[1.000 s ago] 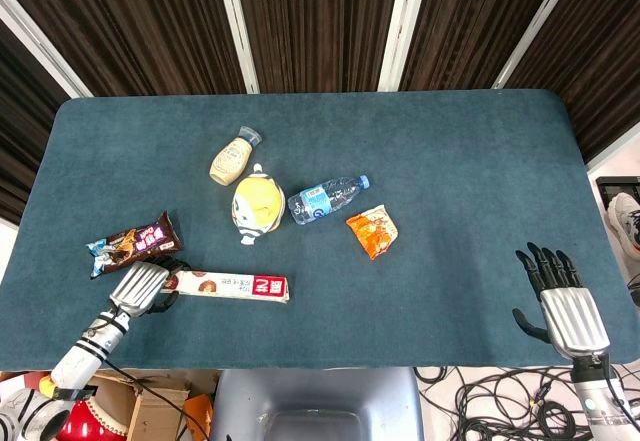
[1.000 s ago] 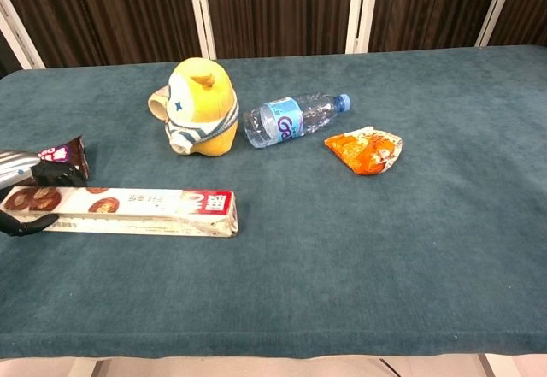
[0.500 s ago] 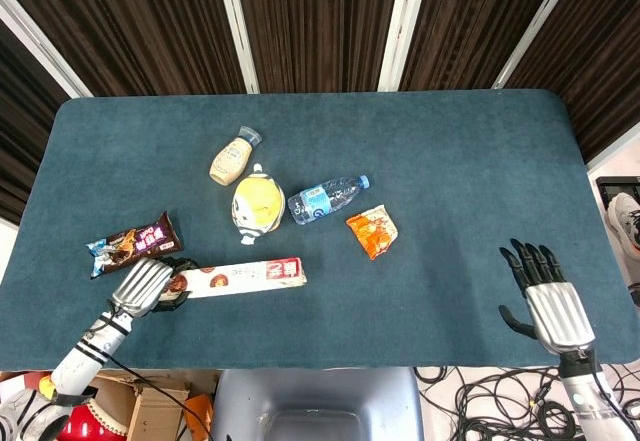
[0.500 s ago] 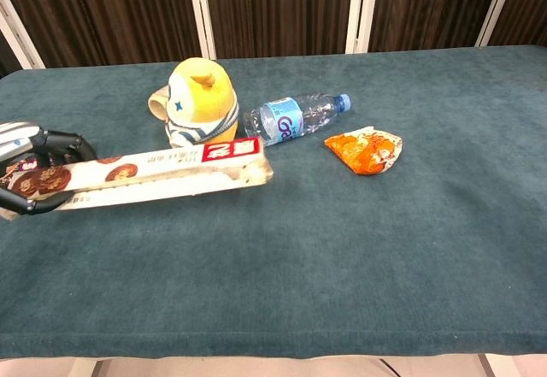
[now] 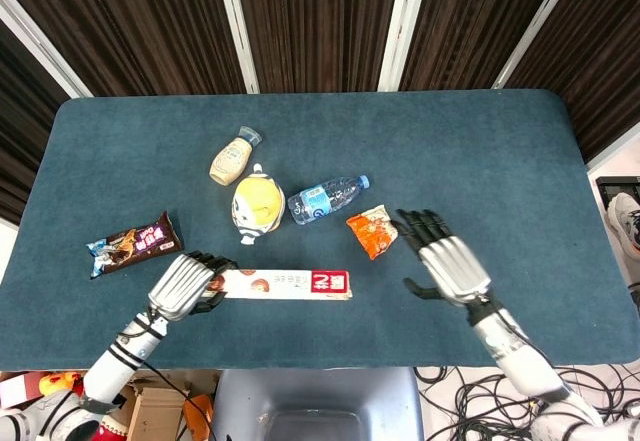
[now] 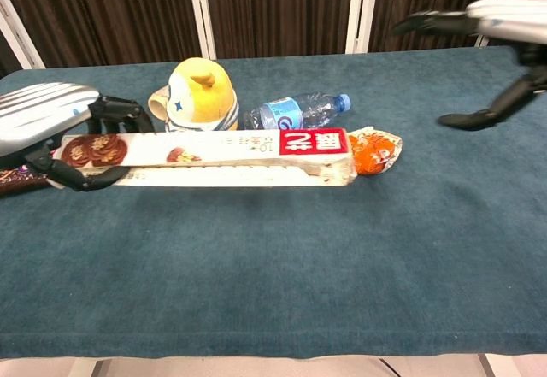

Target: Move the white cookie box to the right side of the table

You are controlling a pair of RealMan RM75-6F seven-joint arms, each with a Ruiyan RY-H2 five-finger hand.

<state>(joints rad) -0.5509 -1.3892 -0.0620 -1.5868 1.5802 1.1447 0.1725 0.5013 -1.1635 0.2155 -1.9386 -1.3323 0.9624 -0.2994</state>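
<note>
A: What has moved since 0.5 s ago?

B: The left hand [image 5: 186, 285] has carried the white cookie box [image 5: 287, 284] rightward; its red end, which sat below the yellow plush toy [image 5: 255, 204], now lies below the water bottle. The right hand [image 5: 447, 264] has swung in from the table's right edge toward the middle.

A: How do the fingers stand?

B: The left hand's fingers [image 6: 120, 112] curl over the top of the box's left end, with the thumb under its front edge, so it grips that end. In the chest view the box [image 6: 209, 157] seems lifted off the cloth. The right hand's fingers [image 5: 420, 224] are spread and hold nothing, with the thumb out to the side.

A: Where is the box now?

B: Lengthwise near the front edge of the blue table [image 5: 480, 151], left of centre, well apart from the right hand.

A: And around it?

B: Behind it lie the plush toy, a water bottle [image 5: 328, 198] and the orange packet. A cream sauce bottle [image 5: 233, 158] lies further back, and a brown snack wrapper [image 5: 133, 243] is at the left.
</note>
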